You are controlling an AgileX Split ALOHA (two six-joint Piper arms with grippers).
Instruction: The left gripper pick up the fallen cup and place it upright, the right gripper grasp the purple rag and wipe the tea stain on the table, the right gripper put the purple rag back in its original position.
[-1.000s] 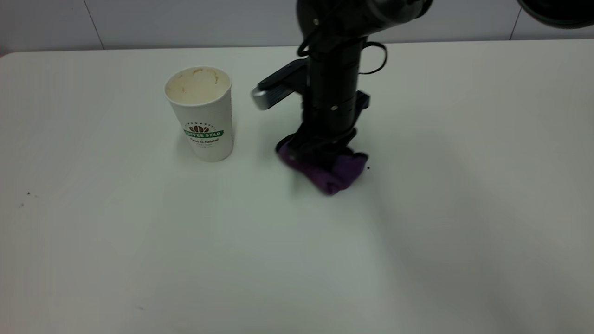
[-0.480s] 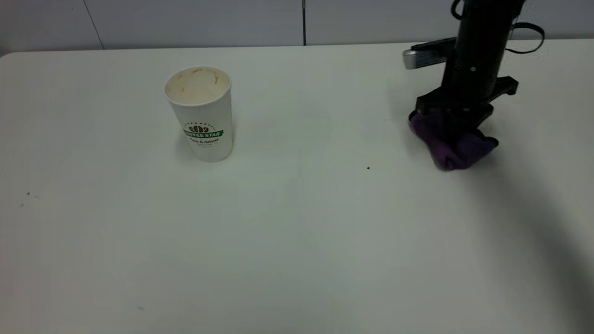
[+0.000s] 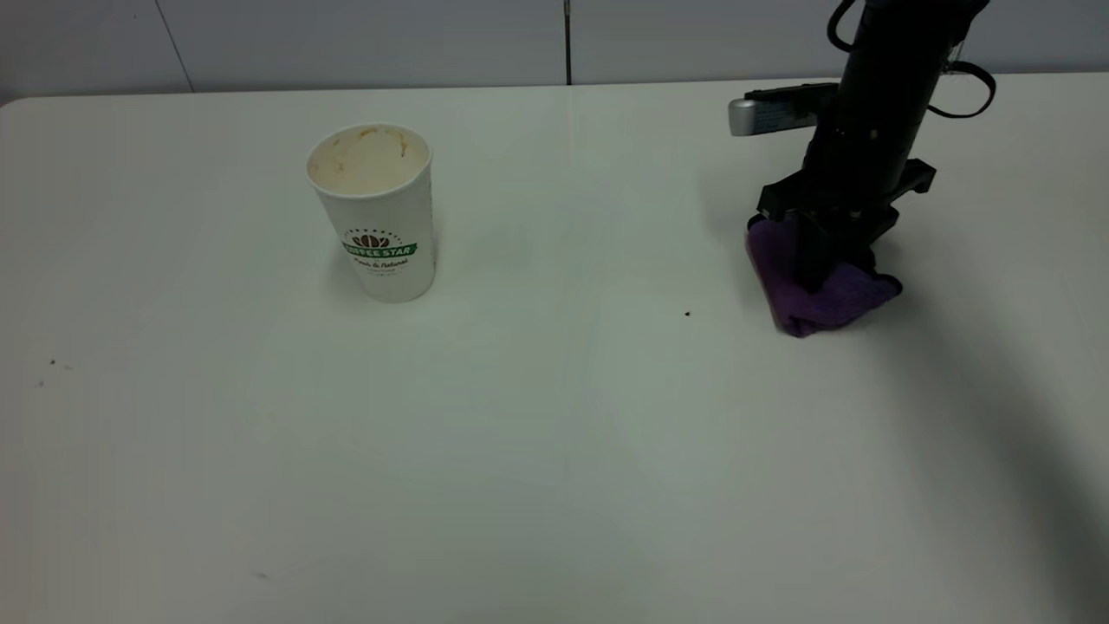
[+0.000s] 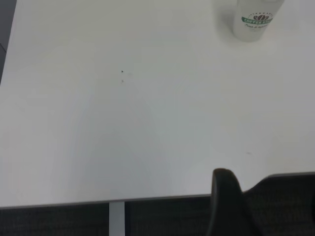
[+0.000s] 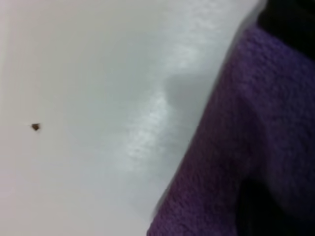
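The cup [image 3: 379, 217] stands upright on the white table [image 3: 554, 451], left of centre; it also shows far off in the left wrist view [image 4: 256, 19]. My right gripper [image 3: 819, 264] is at the right of the table, pointing down and opening on the purple rag [image 3: 814, 299], which touches the tabletop. The rag fills much of the right wrist view [image 5: 246, 147]. No tea stain shows on the table. My left gripper is out of the exterior view; only one dark finger [image 4: 224, 196] shows in its wrist view, off the table's edge.
A tiny black speck [image 3: 687, 314] lies on the table between cup and rag, and shows in the right wrist view [image 5: 35, 127]. Several faint specks [image 3: 52, 362] lie at the far left. A grey wall runs behind the table.
My right gripper carried the rag from the table's middle, near the speck, to the right side, then shifted slightly back left and lower. The cup has not moved.
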